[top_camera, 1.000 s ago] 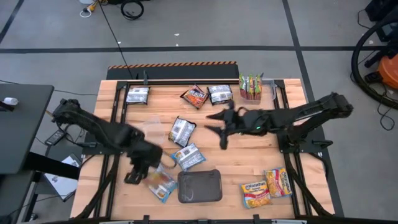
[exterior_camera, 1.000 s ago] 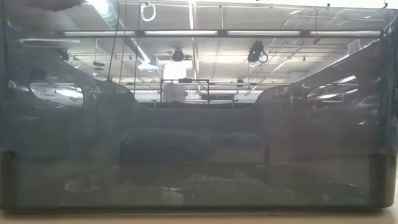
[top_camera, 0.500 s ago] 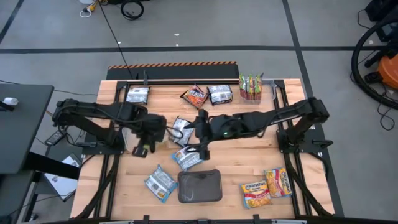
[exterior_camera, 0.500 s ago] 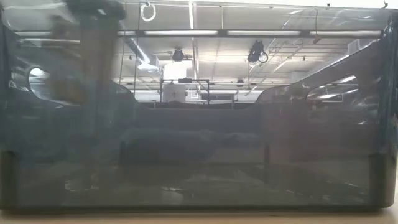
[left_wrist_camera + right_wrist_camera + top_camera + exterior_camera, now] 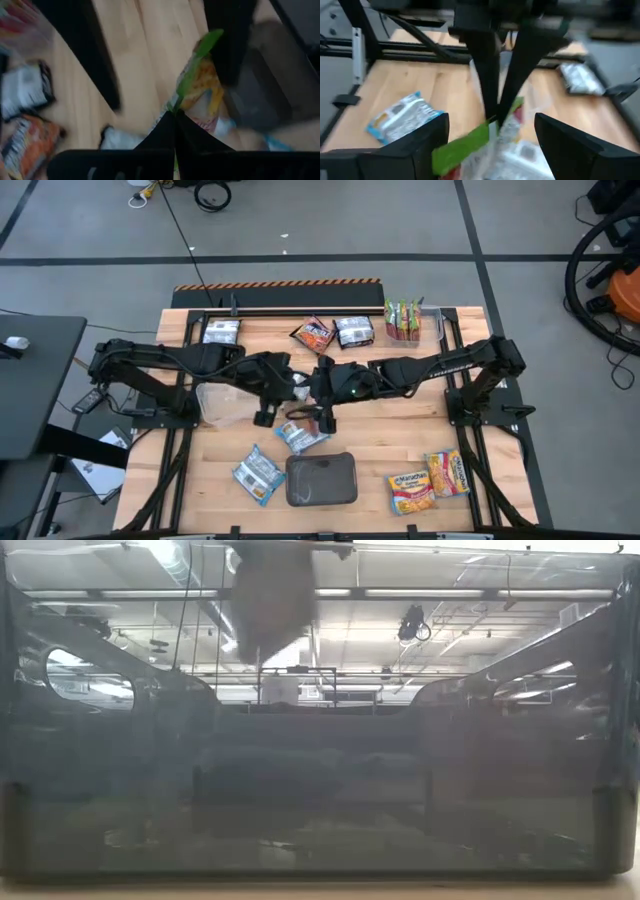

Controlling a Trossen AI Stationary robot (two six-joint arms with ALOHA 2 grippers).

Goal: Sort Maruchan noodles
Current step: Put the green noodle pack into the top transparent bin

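Both arms meet over the middle of the tabletop [image 5: 400, 435]. The left claw [image 5: 175, 116] is pinched shut on a green-edged noodle packet [image 5: 200, 75], gripping it by its end so it sticks out from the fingertips, in the air above the wood. The right claw [image 5: 492, 150] faces it with fingers spread wide, one on either side of that same packet, not closed on it.

From above, the two claws sit almost nose to nose at centre, with a blue-white packet [image 5: 301, 435] lying on the tabletop just near of them. Another blue-white packet [image 5: 258, 474] lies near-left, just beside the dark grey tray [image 5: 321, 479]. Two yellow-orange packets [image 5: 430, 483] rest side by side at the near right. Along the far edge: a silver packet [image 5: 221, 332] at far left, a dark red-brown packet [image 5: 313, 334] touching another silver packet [image 5: 354, 331], and upright green packets [image 5: 403, 319] at far right.
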